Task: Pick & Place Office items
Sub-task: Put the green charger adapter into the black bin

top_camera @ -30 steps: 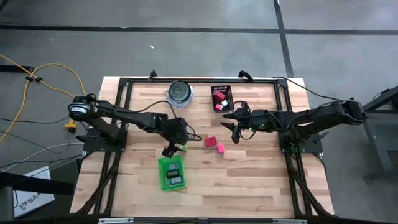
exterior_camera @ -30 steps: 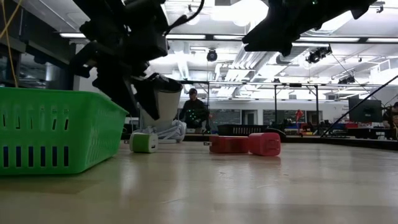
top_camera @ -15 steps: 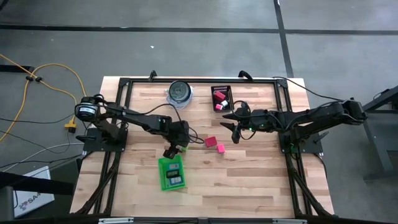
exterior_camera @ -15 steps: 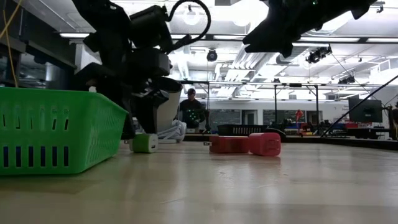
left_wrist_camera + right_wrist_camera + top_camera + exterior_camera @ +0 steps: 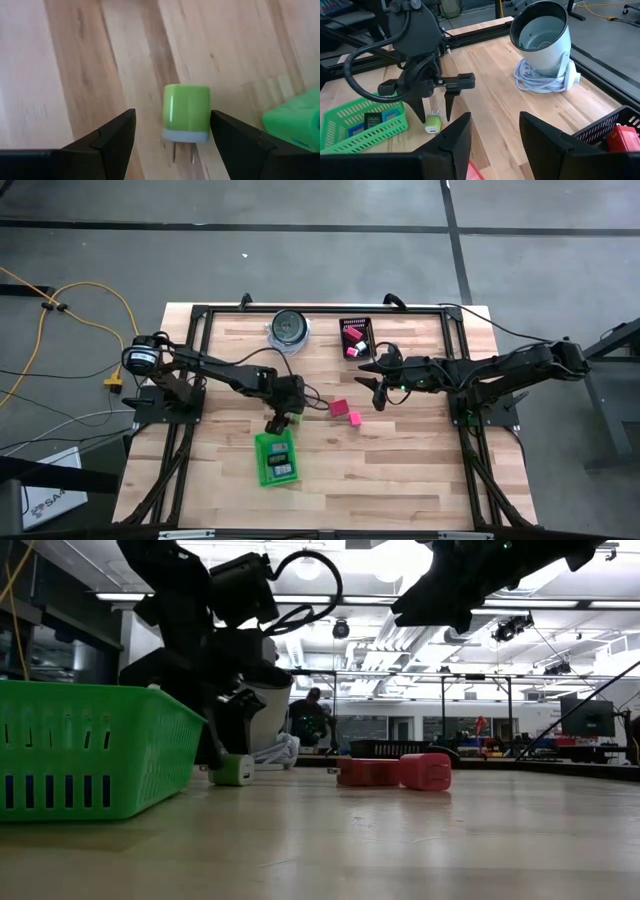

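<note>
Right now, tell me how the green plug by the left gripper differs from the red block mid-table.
The green plug is green with a white base and metal prongs; the red block is plain red. The plug lies between the open fingers of the left gripper; the block lies untended. Both rest on the table.

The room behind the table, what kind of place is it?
Probably a big workshop or robot lab: long ceiling lights overhead, a person sitting at screens far back, and a bare concrete floor around the wooden table.
</note>
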